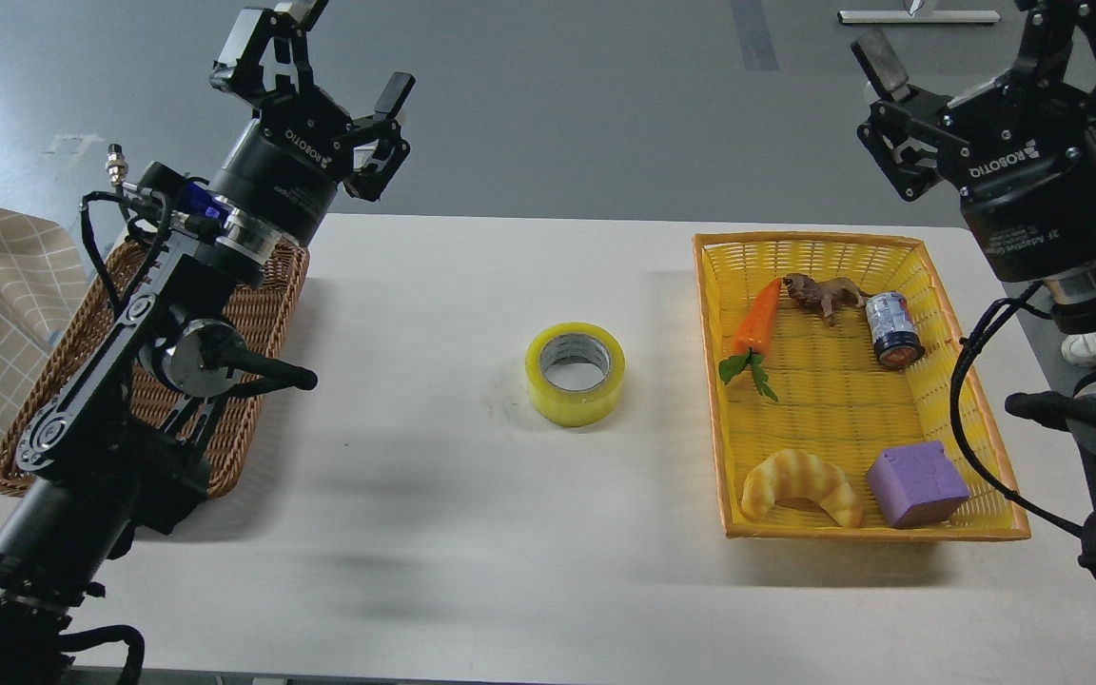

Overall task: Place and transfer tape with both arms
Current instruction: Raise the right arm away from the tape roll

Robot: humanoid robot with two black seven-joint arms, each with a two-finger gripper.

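A: Yellow tape [575,373] lies flat on the white table [415,533], hole up, between the wicker basket [253,323] and the yellow tray [976,400], nearer the tray.
B: And the grippers?
A: Left gripper [343,57] is raised over the basket's far end, fingers apart, empty. Right gripper [967,48] is raised beyond the tray, fingers spread, empty too.
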